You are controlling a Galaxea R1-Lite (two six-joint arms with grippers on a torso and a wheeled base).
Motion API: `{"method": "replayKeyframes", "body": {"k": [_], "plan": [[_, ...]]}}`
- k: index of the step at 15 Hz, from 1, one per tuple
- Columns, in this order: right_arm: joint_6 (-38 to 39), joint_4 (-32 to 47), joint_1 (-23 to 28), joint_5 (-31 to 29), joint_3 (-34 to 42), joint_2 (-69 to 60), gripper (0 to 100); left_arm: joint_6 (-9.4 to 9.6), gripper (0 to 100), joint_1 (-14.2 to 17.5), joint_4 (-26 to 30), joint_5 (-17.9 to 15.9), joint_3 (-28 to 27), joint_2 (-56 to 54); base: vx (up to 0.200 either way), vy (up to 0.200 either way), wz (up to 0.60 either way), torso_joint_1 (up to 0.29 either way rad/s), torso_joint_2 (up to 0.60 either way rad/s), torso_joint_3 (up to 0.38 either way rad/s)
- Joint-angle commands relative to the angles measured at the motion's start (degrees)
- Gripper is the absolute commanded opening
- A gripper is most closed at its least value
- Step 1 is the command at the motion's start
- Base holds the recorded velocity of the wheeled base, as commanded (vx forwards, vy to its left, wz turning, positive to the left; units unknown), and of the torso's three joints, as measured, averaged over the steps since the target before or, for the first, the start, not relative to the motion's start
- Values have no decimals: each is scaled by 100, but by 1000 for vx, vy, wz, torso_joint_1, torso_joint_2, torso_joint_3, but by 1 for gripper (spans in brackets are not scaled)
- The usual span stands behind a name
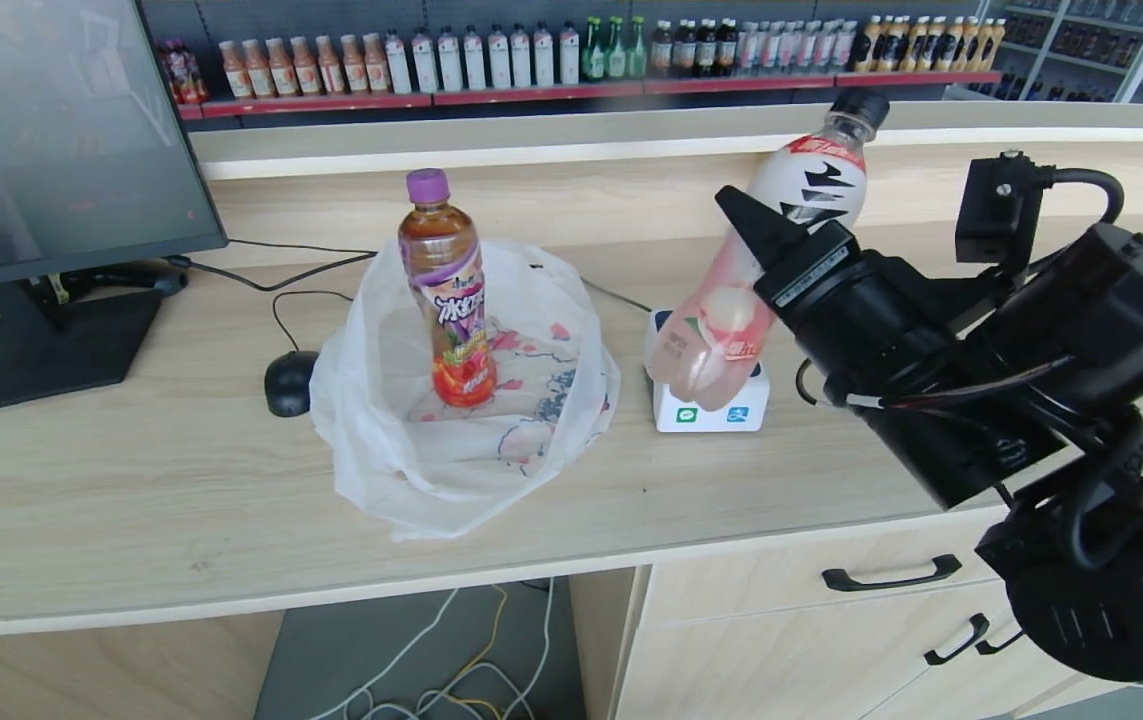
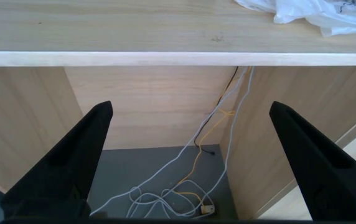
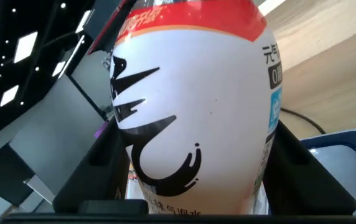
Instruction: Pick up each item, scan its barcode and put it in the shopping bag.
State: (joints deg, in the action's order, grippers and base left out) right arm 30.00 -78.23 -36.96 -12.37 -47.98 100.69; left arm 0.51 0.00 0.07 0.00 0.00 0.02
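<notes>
**A:** Down left, under the counter (image 1: 131, 480) edge, the left pincer (image 2: 190, 106) hangs wide open and empty. The shopping bag (image 1: 361, 420) already has a purple-capped bottle (image 1: 446, 300) in it.

**B:** Right pincer (image 1: 771, 255) is clamped on the pink bottle (image 1: 761, 280), base over the scanner (image 1: 721, 410). I'd roll the barcode toward it and hold steady. The arm comes in from the right, with the bottle tilted cap-up.

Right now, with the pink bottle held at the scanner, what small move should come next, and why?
Probably move the pink bottle slightly right and turn it more upright to bring its barcode to the scanner. The right tool grips it tilted, its base over the scanner; the bag lies open beside it, one purple-capped bottle already upright inside.
</notes>
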Motion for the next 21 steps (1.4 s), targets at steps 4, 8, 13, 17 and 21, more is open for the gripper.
{"method": "replayKeyframes", "body": {"k": [4, 8, 13, 17, 21], "plan": [[-1770, -140, -109, 148, 870, -261, 0, 19, 100, 0, 1, 0, 0, 6, 0, 0, 0, 0, 0, 0], [-3484, -711, -83, 279, 1247, -366, 0, 19, 100, 0, 1, 0, 0, -2, 0, 0, 0, 0, 0, 0], [-3712, -887, 330, 394, 984, -252, 0, 2, 100, 0, 1, 0, 0, -2, 0, 0, 0, 0, 0, 0], [-3923, -949, 330, 446, 711, -120, 0, -7, 100, 0, 1, 0, 0, -2, 0, 0, 0, 0, 0, 0], [-3905, -984, 312, 455, 518, -24, 0, -16, 100, 0, 1, 0, 0, -2, 0, 150, 0, 1, -1, 2]]}}
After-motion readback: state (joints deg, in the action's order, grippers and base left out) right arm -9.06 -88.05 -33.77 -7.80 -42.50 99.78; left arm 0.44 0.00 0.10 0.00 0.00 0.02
